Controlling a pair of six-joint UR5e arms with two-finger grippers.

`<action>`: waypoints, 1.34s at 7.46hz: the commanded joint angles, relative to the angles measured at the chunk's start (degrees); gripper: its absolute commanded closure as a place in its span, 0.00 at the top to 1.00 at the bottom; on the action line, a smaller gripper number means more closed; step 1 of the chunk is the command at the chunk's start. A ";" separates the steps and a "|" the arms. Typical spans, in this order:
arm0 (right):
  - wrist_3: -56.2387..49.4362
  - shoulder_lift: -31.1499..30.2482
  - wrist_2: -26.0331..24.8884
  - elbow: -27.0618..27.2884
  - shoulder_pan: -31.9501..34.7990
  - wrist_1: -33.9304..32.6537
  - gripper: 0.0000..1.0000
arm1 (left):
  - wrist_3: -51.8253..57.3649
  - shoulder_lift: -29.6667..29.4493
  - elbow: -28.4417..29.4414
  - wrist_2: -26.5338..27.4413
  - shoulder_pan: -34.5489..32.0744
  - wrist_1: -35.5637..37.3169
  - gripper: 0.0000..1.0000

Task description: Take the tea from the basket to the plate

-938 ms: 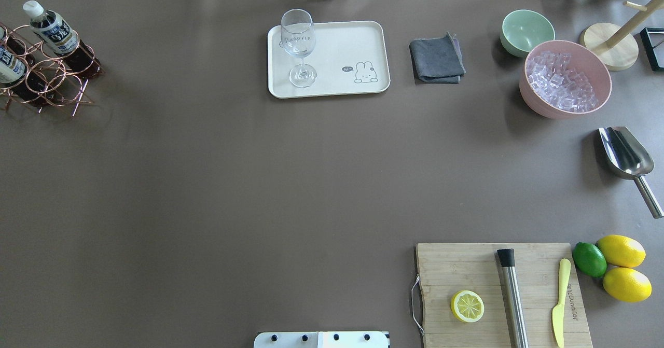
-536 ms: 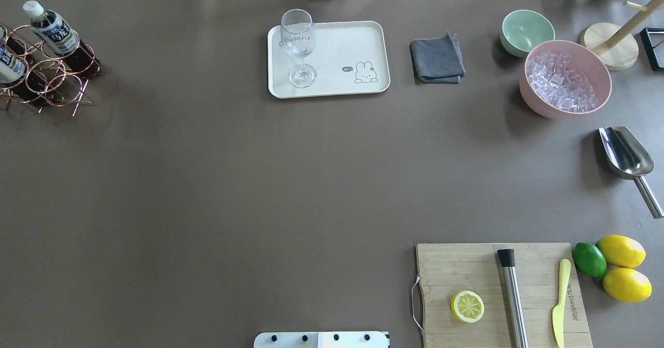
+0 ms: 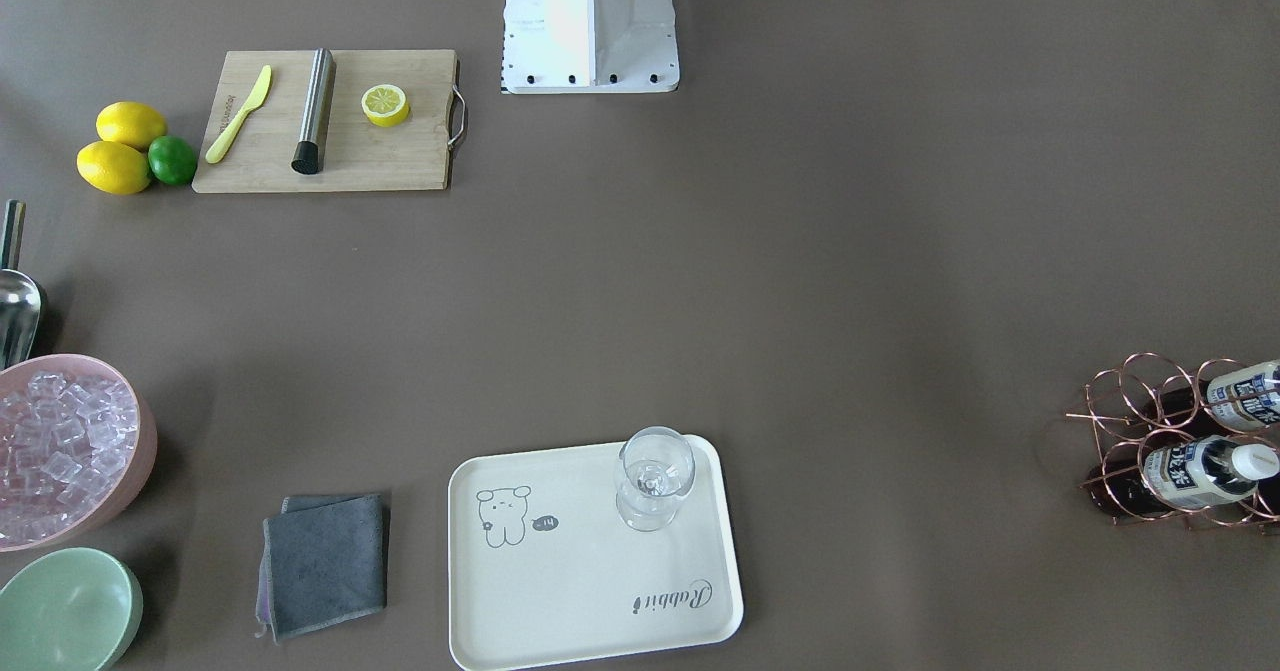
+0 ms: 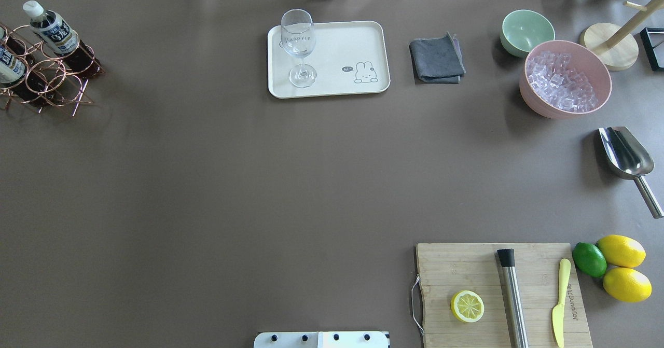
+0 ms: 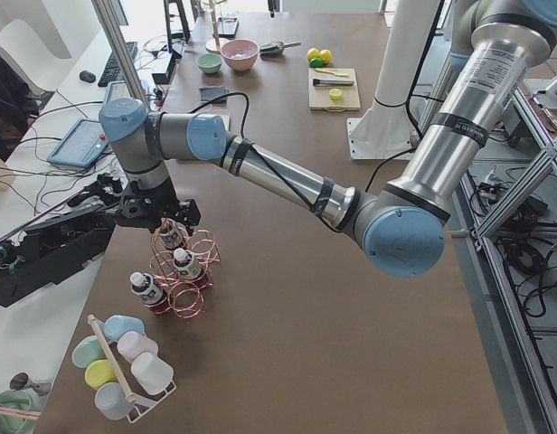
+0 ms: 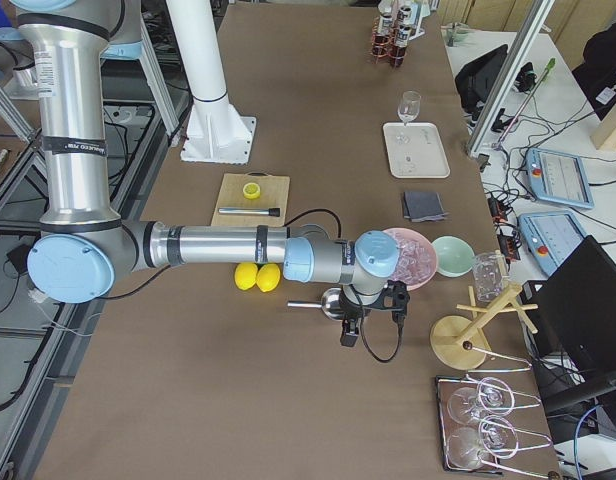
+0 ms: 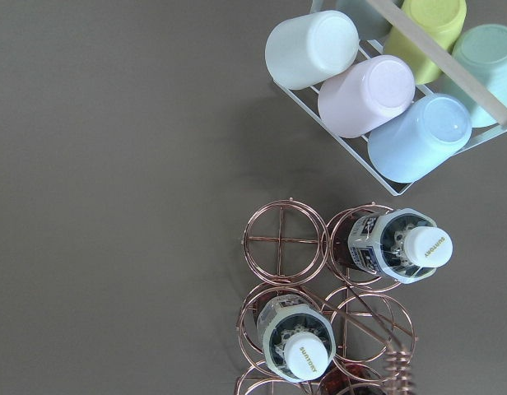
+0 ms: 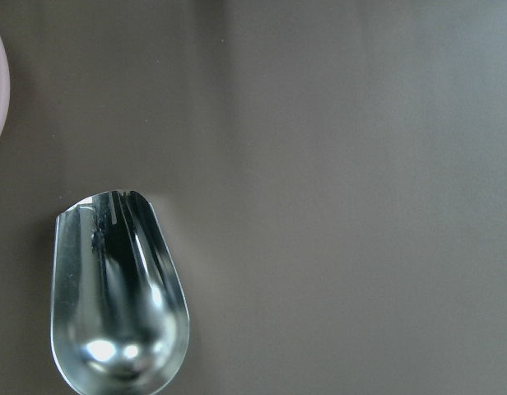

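1. You've got the brown table (image 4: 207, 182) filling every view.
2. Left arm (image 5: 278, 176): the near, big one in the exterior left view, reaching to mid-left of the frame. Its left gripper (image 5: 158, 215) hangs right over the basket. You can't tell whether the fingers are apart or together, but they hold nothing.
3. Right arm (image 6: 218, 245): runs across the middle of the exterior right view. Its right gripper (image 6: 373, 315) sits just above the metal scoop (image 8: 118, 296), beside the pink ice bowl (image 6: 408, 255). Finger state: open.
4. Plate (image 4: 342, 42): top centre of the overhead view, with a stemmed glass (image 4: 298, 47) standing upright on its left end.
5. Basket (image 7: 281, 239): upper-left edge of the overhead view, well apart from the plate.
6. Tea (image 7: 299, 337): upright in a basket cell. You see a second bottle (image 7: 402, 245) in the cell to its upper right and a third, mostly cut off, at the bottom edge.
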 commanded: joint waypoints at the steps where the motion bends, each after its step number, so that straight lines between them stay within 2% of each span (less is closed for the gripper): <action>1: 0.11 0.15 0.05 0.00 0.00 0.00 1.00 | -0.10 -1.20 1.80 -0.42 -0.30 -0.21 0.93; 4: 0.20 0.32 -0.04 0.00 -0.18 0.00 1.00 | -0.37 -4.18 7.95 -0.42 0.32 -3.81 0.92; 10: 0.29 0.41 0.05 0.00 -0.35 0.00 1.00 | -0.72 -4.54 9.62 -0.51 2.08 -6.88 0.90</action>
